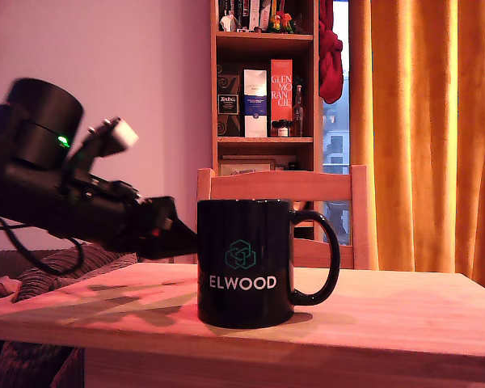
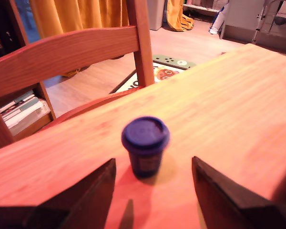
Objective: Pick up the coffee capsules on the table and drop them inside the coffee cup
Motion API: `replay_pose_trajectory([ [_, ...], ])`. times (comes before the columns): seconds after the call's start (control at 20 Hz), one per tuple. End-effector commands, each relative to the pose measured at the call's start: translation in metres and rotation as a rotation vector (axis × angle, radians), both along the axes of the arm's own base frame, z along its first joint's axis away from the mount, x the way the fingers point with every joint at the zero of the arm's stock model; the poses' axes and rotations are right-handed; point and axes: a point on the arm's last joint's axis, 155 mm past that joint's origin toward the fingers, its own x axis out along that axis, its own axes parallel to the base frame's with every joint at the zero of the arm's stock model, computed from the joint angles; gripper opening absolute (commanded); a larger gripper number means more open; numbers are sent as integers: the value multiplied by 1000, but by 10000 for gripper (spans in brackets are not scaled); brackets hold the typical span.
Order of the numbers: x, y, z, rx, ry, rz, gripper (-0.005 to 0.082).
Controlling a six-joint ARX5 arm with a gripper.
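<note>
The coffee cup (image 1: 244, 263) reads "ELWOOD" (white lettering).

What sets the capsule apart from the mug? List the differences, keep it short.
The capsule is dark blue and plain; the mug is glossy black with white ELWOOD lettering and a teal logo. The capsule has a wide closed cap and no handle; the mug has a loop handle. The capsule stands between the open fingers of the gripper; the mug stands outside them. Both stand upright on the table.
</note>
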Motion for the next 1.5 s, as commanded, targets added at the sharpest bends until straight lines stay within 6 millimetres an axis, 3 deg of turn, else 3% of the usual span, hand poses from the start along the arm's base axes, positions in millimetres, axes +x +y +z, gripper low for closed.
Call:
replay_pose_trajectory([
  [0.0, 0, -7, -9, 7, 13, -20, 460],
  [0.35, 9, -26, -29, 15, 44, -58, 460],
  [0.8, 26, -32, -28, 21, 46, -45, 460],
  [1.45, 24, -31, -38, 37, 80, -44, 460],
])
